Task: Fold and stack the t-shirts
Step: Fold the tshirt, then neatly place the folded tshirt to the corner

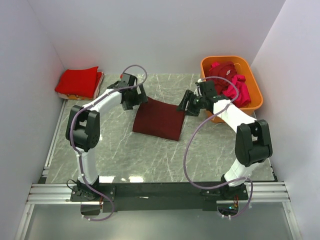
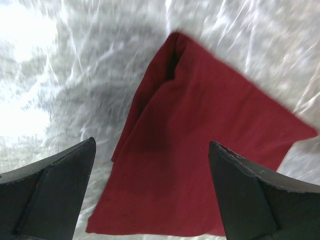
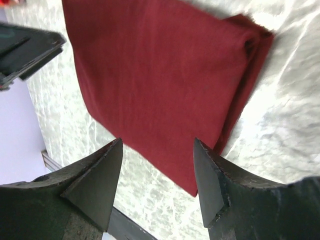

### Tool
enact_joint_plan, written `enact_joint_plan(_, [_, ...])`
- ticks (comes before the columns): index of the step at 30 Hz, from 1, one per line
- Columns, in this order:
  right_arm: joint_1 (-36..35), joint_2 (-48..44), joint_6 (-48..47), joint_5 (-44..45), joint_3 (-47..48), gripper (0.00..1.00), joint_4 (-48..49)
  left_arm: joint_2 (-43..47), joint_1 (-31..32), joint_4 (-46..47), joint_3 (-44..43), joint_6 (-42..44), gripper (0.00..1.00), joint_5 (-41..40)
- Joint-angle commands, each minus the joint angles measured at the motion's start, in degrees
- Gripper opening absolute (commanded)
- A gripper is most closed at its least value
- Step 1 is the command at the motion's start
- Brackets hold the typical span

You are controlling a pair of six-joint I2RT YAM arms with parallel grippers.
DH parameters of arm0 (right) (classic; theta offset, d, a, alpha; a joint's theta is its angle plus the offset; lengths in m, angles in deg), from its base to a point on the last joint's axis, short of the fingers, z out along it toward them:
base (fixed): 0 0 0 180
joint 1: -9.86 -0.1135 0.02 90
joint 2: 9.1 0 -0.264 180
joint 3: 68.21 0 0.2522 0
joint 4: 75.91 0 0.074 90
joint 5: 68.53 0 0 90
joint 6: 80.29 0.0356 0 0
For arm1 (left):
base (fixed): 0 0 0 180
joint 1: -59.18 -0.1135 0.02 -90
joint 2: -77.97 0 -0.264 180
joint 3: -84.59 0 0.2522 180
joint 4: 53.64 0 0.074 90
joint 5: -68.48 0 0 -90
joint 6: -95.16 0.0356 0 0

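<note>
The folded maroon t-shirt (image 1: 159, 119) lies flat at the middle of the marble table (image 1: 120, 155), its wider side running roughly 10 to 4 o'clock in the top view. The left gripper (image 1: 134, 100) hangs over its 10 o'clock corner and the right gripper (image 1: 187, 106) over its 2 o'clock corner. Both have their fingers spread apart with nothing between them, and both are about equally close to the cloth. The stack of red t-shirts (image 1: 79, 81) sits well apart toward 10 o'clock, so the left arm looks better placed to carry the shirt there. More t-shirts (image 1: 231, 81) fill the orange basket (image 1: 206, 62) at 2 o'clock.
</note>
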Motion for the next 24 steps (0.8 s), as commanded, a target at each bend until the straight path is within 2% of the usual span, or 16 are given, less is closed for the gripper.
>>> enact_joint_plan(1, [-1.2,-4.5,-1.5,-0.8,-3.5,0.65,2.8,2.6,-0.1,2.4,3.4,4.1,1.0,3.8])
enact_joint_plan(3, [-1.1,-6.3,-2.1,-0.7,-5.6,0.66,3.1,1.9,0.0,3.2,5.0,5.5,1.0,6.7])
enact_joint_plan(7, [-1.1,-9.3,-2.7,-0.2,-8.6,0.66,2.8,0.2,0.0,3.2,6.5,5.5,0.98,6.4])
enact_joint_plan(11, [-1.1,-12.3,-3.5,1.4,-11.1,0.66,2.5,-2.3,0.8,2.2,6.6,6.8,0.9,6.3])
enact_joint_plan(13, [-1.1,-13.6,-3.6,1.9,-12.1,0.66,2.1,-3.5,1.9,1.7,6.5,7.3,0.88,5.2])
enact_joint_plan(15, [-1.1,-14.5,-3.8,2.4,-12.8,0.66,2.0,-4.7,2.8,0.5,6.0,6.8,0.81,2.4])
enact_joint_plan(16, [-1.1,-15.1,-4.0,2.4,-13.1,0.66,2.0,-5.1,3.2,-0.5,5.6,6.4,0.75,0.8])
enact_joint_plan(19, [-1.1,-16.3,-4.1,2.6,-13.9,0.66,2.0,-6.1,5.4,-3.2,3.9,6.2,0.74,-6.0])
enact_joint_plan(24, [-1.1,-18.3,-4.6,2.9,-15.3,0.66,1.9,-7.6,6.7,-4.1,3.1,5.7,0.62,-7.2])
